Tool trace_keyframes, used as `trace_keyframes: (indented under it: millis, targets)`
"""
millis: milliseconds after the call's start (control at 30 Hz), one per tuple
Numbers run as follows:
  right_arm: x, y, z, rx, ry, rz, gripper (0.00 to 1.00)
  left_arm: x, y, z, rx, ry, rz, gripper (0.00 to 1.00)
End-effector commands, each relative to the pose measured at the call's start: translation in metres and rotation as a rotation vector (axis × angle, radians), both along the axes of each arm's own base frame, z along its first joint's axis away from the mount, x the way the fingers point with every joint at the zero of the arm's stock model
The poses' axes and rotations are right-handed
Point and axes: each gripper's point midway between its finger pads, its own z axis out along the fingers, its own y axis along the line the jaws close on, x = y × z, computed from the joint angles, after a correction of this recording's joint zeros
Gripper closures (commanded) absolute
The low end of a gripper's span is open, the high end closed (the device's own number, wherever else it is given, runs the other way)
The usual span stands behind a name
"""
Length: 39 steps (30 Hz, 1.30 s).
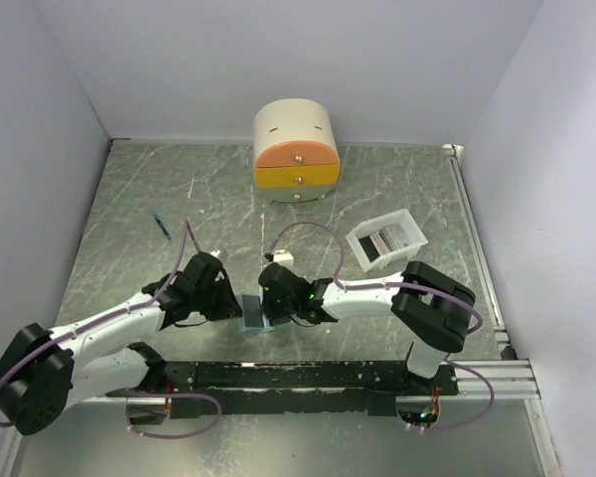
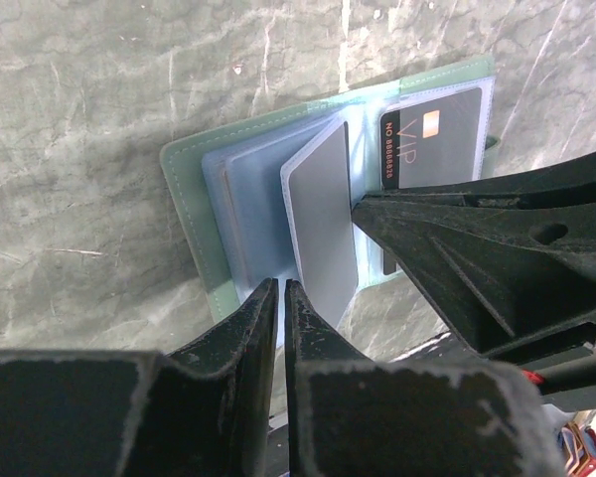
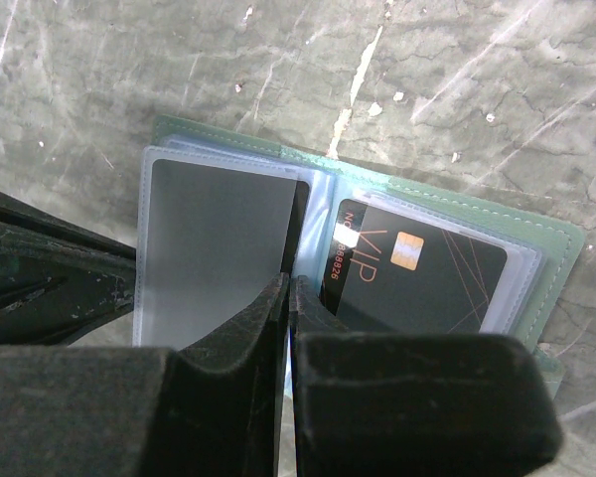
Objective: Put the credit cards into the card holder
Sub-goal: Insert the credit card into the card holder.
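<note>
The card holder [image 1: 252, 316] lies open between both arms, with a grey-green cover [image 2: 184, 189] and pale blue pockets. A black VIP credit card [image 2: 432, 139] sits in its right pocket and also shows in the right wrist view [image 3: 427, 278]. A grey card [image 2: 323, 214] stands in a raised pocket leaf [image 3: 219, 248]. My left gripper [image 2: 281, 288] is shut on the near edge of a pocket leaf. My right gripper [image 3: 288, 283] is shut on the edge of the grey card's leaf, where a thin dark card edge [image 3: 300, 224] shows. More dark striped cards [image 1: 389, 240] lie in the tray.
A white tray [image 1: 363, 248] stands right of centre. A round cream-and-orange drawer box [image 1: 296, 149] is at the back. A blue pen [image 1: 161, 227] lies on the left. The right arm's finger [image 2: 447, 248] crosses the left wrist view. Walls close three sides.
</note>
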Motion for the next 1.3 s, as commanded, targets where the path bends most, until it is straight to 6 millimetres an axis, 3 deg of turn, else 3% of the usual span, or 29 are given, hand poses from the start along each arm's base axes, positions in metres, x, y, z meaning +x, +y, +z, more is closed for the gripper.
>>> trace_keyframes:
  millis: [0, 600, 1267]
  targets:
    - [-0.002, 0.002, -0.003, -0.009, -0.001, 0.003, 0.95, 0.007, -0.01, 0.012, -0.058, -0.039, -0.023, 0.82]
    - [-0.002, 0.005, 0.002, 0.0, -0.005, 0.011, 0.95, 0.007, -0.011, 0.016, -0.068, -0.048, -0.025, 0.82]
    - [0.002, 0.007, 0.02, 0.028, -0.049, 0.007, 0.92, 0.007, -0.012, 0.016, -0.064, -0.049, -0.031, 0.82]
